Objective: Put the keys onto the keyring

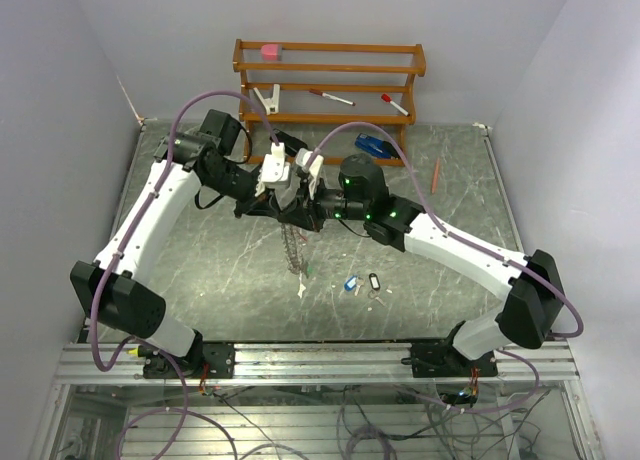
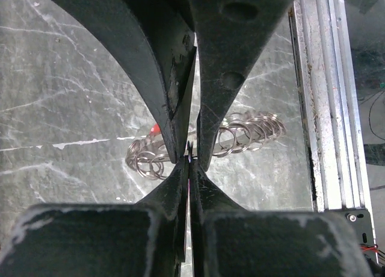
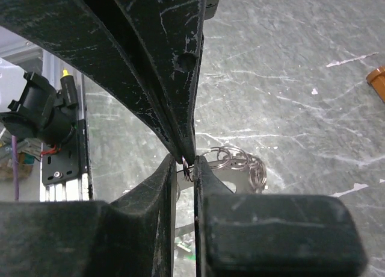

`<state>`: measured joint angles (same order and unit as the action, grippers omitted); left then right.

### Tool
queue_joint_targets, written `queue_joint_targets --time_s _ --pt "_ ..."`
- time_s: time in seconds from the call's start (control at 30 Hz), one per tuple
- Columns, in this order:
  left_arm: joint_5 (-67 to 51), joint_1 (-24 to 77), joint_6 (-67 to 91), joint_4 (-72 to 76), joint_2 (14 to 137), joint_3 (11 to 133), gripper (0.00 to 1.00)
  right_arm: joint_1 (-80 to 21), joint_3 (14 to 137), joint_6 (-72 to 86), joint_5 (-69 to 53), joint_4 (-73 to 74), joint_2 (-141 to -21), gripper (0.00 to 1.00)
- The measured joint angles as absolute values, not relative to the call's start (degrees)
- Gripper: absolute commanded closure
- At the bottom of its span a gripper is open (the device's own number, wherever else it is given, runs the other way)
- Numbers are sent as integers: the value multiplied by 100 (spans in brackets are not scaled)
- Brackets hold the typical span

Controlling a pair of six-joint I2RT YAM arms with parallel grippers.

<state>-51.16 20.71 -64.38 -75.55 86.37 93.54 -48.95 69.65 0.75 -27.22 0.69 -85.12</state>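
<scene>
Robot lab test cell, not a home: left arm (image 1: 150, 220) and right arm (image 1: 460, 245) are bolted to an aluminium rail (image 1: 320, 358) at the near edge of a marble-pattern table (image 1: 200, 270). Plain white walls (image 1: 330, 10) box the table in. Loose cables (image 1: 300, 420) tangle below the rail, and a wooden rack (image 1: 330, 75) of small props stands at the back.

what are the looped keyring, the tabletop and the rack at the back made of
Silvery keyring of linked loops: likely polished metal wire, judging by bright glints. Grey-green veined tabletop: marble look with faint sheen, though it may be a printed sheet. Orange-brown slatted rack: apparently varnished wood, warm and slightly glossy.
</scene>
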Motion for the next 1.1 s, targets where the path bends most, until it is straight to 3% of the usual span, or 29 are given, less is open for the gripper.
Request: queue_joint_targets --time_s 0.23,0.3,0.4,0.63,0.73,0.87,1.1 --pt "-5050 2075 -6420 -7568 8604 9354 93 -4917 6963 -16 -2716 67 -8510 100" --pt "-5046 2080 -6427 -7570 8580 9354 93 -4921 6945 -21 -2720 47 -8490 87" --pt "-5048 2091 -6493 -7596 8543 9358 93 -4925 6925 -10 -2738 25 -8455 76" --pt "-5013 2110 -6938 -7968 8586 9601 93 -4930 6919 -23 -2777 60 -8401 70" --pt "-4987 2112 -7118 -8138 8659 9756 93 -4930 6919 -60 -2792 134 -8359 72" --pt "-4958 2112 -7251 -8226 8667 9789 93 -4930 6914 -102 -2827 174 -8337 89" --pt "-4947 2112 -7352 -8333 8670 9789 93 -4932 6912 -115 -2880 172 -8337 83"
